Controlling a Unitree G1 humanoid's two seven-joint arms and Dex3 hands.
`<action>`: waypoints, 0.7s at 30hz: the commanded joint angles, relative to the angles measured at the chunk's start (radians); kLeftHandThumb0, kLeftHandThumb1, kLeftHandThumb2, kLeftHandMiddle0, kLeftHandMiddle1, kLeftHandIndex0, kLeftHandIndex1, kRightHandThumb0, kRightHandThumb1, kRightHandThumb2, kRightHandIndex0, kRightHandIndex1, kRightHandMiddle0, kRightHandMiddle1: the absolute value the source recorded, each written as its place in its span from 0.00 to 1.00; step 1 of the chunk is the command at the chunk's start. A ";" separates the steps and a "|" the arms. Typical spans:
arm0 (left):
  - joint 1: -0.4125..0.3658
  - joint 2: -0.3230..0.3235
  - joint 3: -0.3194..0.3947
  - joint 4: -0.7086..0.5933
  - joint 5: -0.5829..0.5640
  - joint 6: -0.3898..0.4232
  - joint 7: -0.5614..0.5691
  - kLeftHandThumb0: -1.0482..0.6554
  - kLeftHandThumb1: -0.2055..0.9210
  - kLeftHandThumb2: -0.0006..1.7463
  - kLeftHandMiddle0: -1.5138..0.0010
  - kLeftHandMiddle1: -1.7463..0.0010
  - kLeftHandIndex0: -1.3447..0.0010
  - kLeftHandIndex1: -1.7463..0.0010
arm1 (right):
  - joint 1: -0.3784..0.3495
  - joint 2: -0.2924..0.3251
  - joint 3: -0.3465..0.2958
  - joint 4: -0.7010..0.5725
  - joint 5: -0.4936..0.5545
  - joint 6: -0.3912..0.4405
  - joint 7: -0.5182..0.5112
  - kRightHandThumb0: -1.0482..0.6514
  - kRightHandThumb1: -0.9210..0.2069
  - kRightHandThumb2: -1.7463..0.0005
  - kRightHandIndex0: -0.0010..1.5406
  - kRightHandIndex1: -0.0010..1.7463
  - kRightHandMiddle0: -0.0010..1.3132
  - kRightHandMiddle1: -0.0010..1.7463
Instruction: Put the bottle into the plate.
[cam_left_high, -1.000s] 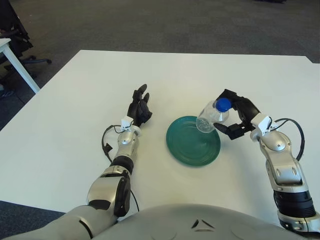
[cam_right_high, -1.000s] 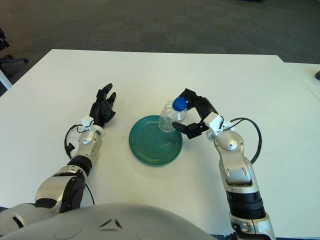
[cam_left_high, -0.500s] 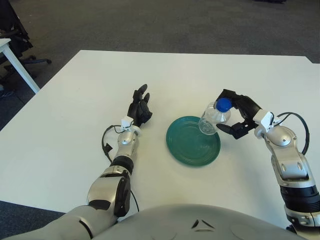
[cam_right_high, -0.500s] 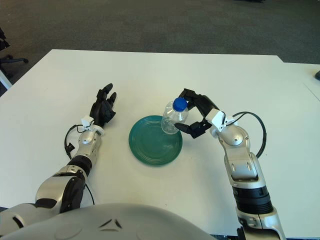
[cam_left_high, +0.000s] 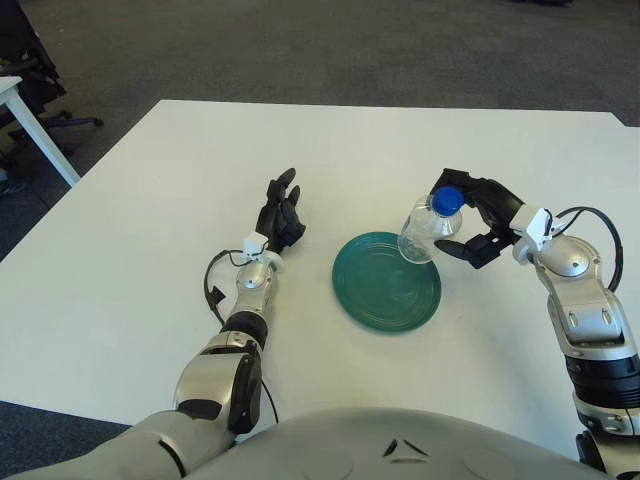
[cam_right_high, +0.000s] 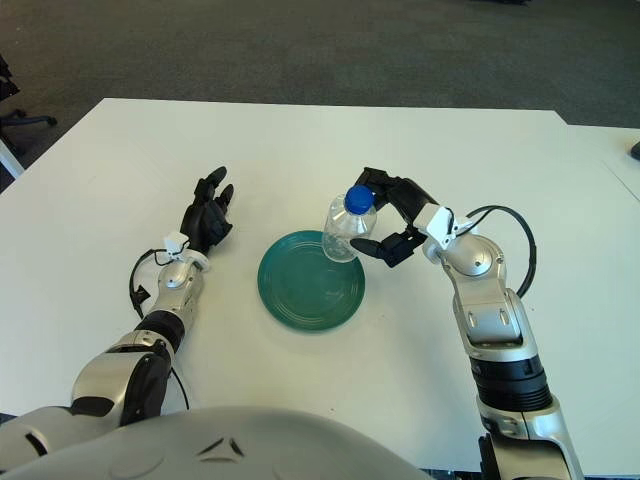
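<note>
Left eye view: right hand (cam_left_high: 470, 222) grasping bottle (cam_left_high: 424, 226), blue cap up, at far right rim of green plate (cam_left_high: 385, 283) — placing step. Next: lower base fully onto plate, then release. Left hand (cam_left_high: 279, 216) relaxed, holds nothing, left of plate

One bottle (cam_left_high: 424, 228), one plate (cam_left_high: 386, 281), one table (cam_left_high: 150, 210), two hands.

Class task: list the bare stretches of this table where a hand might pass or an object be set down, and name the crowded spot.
Bare white table lies beyond both hands, and between the left hand and the green round plate. The plate's far right rim is crowded: the right hand holds the clear blue-capped bottle there.
</note>
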 joint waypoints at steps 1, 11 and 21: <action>0.156 -0.070 -0.012 0.110 0.003 0.002 0.052 0.00 1.00 0.63 0.79 1.00 1.00 0.62 | -0.024 -0.035 0.014 -0.027 0.001 0.014 0.028 0.54 0.61 0.24 0.83 1.00 0.78 1.00; 0.161 -0.068 -0.048 0.105 0.036 0.000 0.104 0.00 1.00 0.64 0.79 1.00 1.00 0.63 | -0.005 -0.069 0.051 -0.060 -0.027 -0.015 0.049 0.55 0.61 0.23 0.83 1.00 0.78 1.00; 0.146 -0.070 -0.074 0.115 0.050 0.017 0.156 0.00 1.00 0.65 0.80 1.00 1.00 0.64 | 0.016 -0.064 0.142 -0.037 -0.094 -0.046 0.031 0.55 0.61 0.23 0.83 1.00 0.77 1.00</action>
